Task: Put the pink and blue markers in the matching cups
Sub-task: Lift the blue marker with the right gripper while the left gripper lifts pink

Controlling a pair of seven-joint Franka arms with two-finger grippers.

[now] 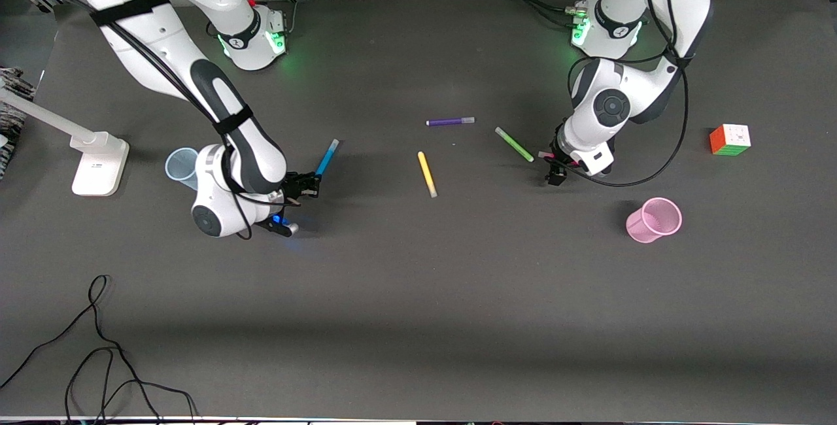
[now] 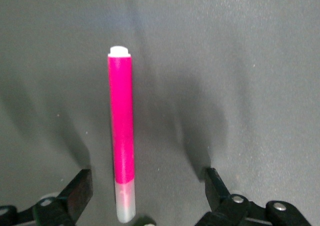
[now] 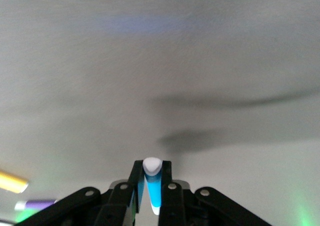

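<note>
My right gripper point(image 1: 311, 184) is shut on one end of the blue marker point(image 1: 327, 157), which sticks out slanted with its light-blue cap away from the gripper; it shows between the fingers in the right wrist view point(image 3: 152, 185). The pale blue cup point(image 1: 181, 165) stands beside the right arm, partly hidden by it. My left gripper point(image 1: 556, 174) is open, low over the table, with the pink marker point(image 2: 121, 136) lying between its fingers point(image 2: 79, 190), nearer one of them and untouched. The pink mesh cup point(image 1: 654, 219) stands nearer the front camera than the left gripper.
A yellow marker point(image 1: 426, 174), a purple marker point(image 1: 450, 121) and a green marker point(image 1: 514, 144) lie mid-table between the arms. A colour cube point(image 1: 730, 139) sits toward the left arm's end. A white stand point(image 1: 98, 162) and a loose black cable point(image 1: 98, 346) are toward the right arm's end.
</note>
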